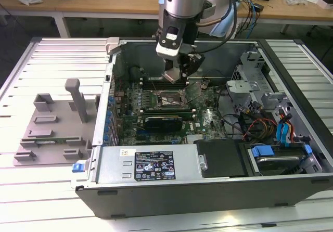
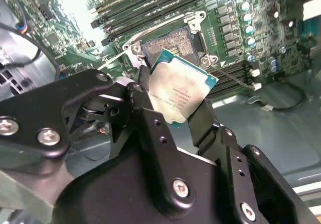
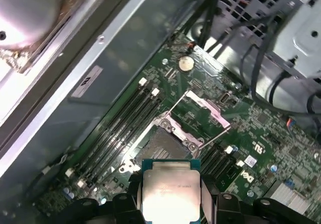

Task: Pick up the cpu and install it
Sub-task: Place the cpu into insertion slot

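Note:
My gripper [image 2: 173,101] is shut on the cpu [image 2: 176,94], a flat square chip with a shiny silver top and a thin green rim; its two black fingers [image 2: 145,103] press on opposite edges. In the first wrist view the cpu [image 3: 170,189] hangs just above the open socket [image 3: 163,146] on the green motherboard, whose metal load frame [image 3: 205,108] is swung up. In the exterior view the gripper [image 1: 174,76] hovers inside the open computer case over the socket [image 1: 167,99].
Black memory slots [image 3: 118,128] run beside the socket. The case's metal walls [image 1: 112,81] surround the board, with cables and a drive cage [image 1: 260,94] on the exterior view's right. A grey fixture plate with upright blocks [image 1: 54,123] lies outside the case on the exterior view's left.

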{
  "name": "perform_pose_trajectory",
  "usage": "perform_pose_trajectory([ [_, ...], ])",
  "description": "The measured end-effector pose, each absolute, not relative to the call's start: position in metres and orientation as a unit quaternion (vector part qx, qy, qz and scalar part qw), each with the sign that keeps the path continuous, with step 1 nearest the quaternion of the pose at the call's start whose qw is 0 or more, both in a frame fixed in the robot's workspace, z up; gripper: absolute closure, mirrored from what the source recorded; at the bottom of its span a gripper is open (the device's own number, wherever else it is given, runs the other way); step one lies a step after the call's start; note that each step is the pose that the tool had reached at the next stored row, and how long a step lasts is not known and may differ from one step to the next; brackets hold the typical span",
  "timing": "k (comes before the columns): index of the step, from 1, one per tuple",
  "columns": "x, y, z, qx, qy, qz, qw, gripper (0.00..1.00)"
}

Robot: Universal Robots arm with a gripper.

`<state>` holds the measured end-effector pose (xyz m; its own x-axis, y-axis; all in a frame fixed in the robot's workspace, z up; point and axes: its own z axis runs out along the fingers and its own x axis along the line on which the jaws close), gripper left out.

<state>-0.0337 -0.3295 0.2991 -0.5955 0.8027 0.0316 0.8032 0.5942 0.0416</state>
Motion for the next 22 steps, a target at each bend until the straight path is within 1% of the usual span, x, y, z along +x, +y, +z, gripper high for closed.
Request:
perform_pose_trajectory([
  [16, -0.0337, -0.3295, 0.296, -0.636, -0.771, -0.026, -0.001, 0.45],
  [22, -0.0337, -0.3295, 0.294, -0.682, -0.731, -0.026, -0.003, 0.45],
])
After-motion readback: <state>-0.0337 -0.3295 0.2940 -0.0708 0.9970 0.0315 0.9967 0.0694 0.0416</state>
